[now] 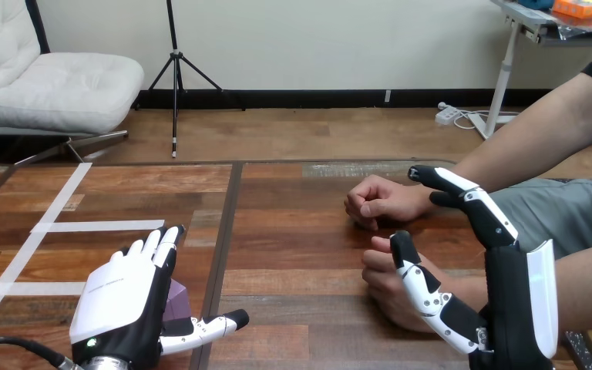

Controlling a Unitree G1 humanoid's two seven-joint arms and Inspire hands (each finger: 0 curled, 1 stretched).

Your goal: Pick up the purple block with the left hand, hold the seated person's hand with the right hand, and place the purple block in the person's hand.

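Left robot hand (119, 297) is being held open beside the purple block (176, 301), lying by its palm near the thumb on the table (293, 247). Right robot hand (509, 297) is being held open beside the person's nearer hand (385, 284). The block could be pushed away by crookedly closed fingers.

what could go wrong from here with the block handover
The left hand is beside the purple block with straight fingers, so closing may nudge it away rather than catch it. The person's nearer hand, beside the open right hand, is curled, as is the farther hand, leaving no open palm for the block.
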